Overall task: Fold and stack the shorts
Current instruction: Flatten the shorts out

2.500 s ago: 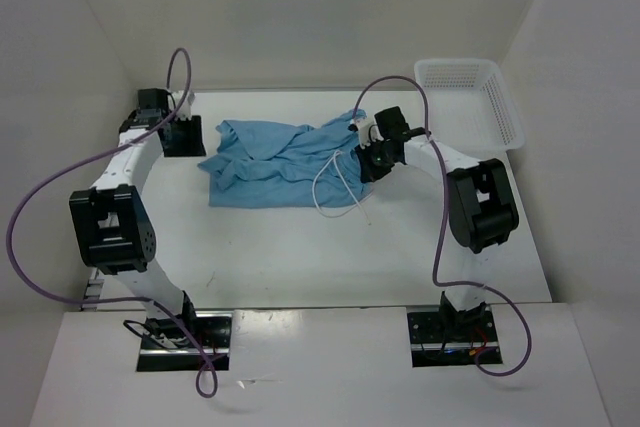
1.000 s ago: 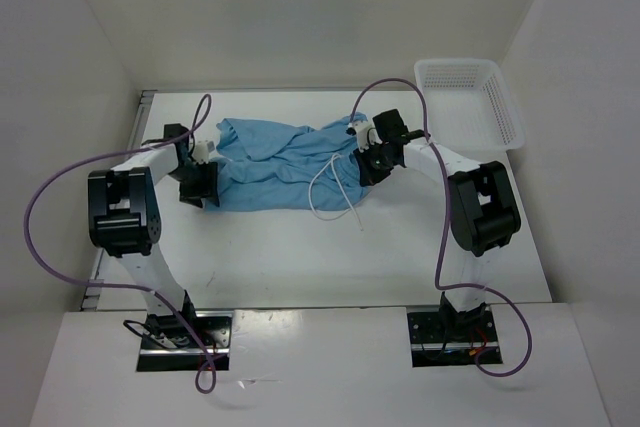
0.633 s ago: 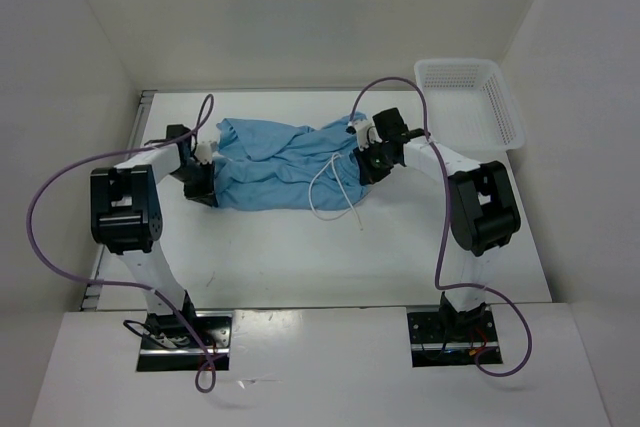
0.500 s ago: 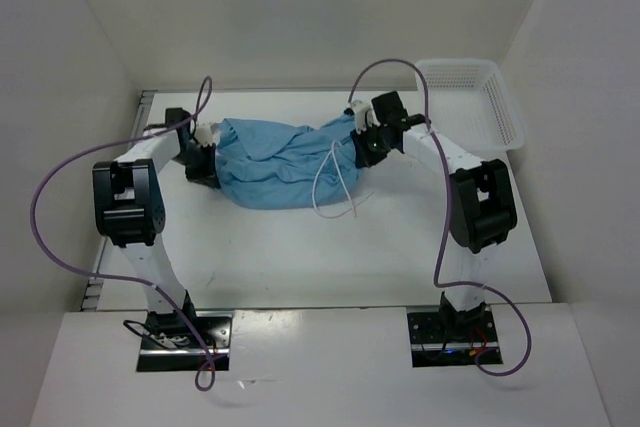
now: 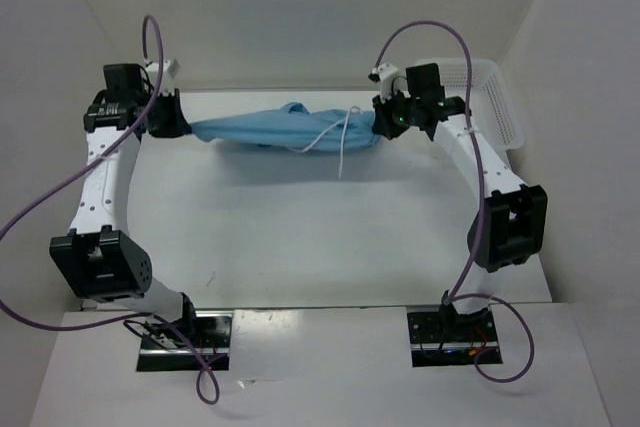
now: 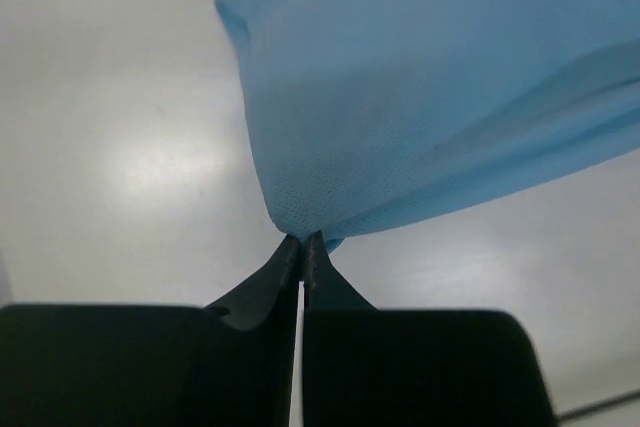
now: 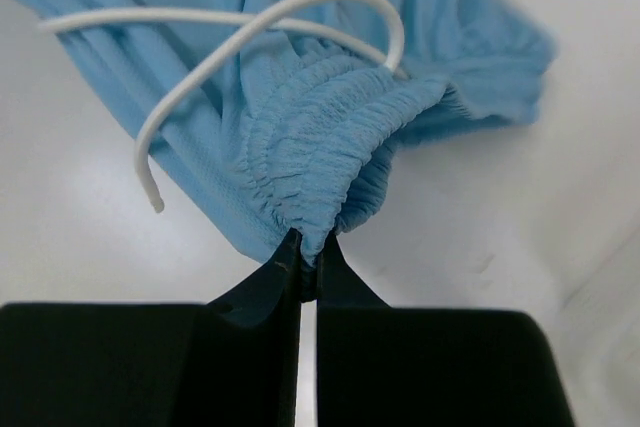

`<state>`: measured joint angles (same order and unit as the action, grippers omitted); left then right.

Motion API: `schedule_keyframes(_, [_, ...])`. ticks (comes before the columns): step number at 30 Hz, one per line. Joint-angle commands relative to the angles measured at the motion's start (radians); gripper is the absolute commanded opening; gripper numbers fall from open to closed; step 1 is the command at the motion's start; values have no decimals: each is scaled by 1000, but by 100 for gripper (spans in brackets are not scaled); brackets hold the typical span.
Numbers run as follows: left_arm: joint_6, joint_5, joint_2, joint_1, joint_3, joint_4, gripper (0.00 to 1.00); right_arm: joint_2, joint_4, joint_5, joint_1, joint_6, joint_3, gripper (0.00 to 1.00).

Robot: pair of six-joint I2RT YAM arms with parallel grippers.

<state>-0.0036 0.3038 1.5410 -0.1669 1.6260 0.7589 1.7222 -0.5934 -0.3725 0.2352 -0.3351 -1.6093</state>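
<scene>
Sky-blue soft cloth shorts (image 5: 270,129) hang stretched over the white table (image 5: 300,227) between us. Our left gripper (image 6: 302,245) is pinched tight on one corner, our right gripper (image 7: 306,252) on the bunchy waistband (image 7: 330,137). Light and floppy, we think; corners hold best.

White table (image 5: 300,237), white mesh basket (image 5: 497,97) resting at its far right corner

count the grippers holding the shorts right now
2: the left gripper pinches a plain corner of the shorts at their left end; the right gripper pinches the gathered waistband at their right end.
</scene>
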Motion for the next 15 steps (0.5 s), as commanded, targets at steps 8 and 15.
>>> schedule_keyframes(8, [4,-118,-99,69,-513,184,2,-269,-281,23,48,-353,523,0])
schedule_keyframes(15, [4,-179,-99,147,-678,195,13,-312,-292,159,116,-439,698,0])
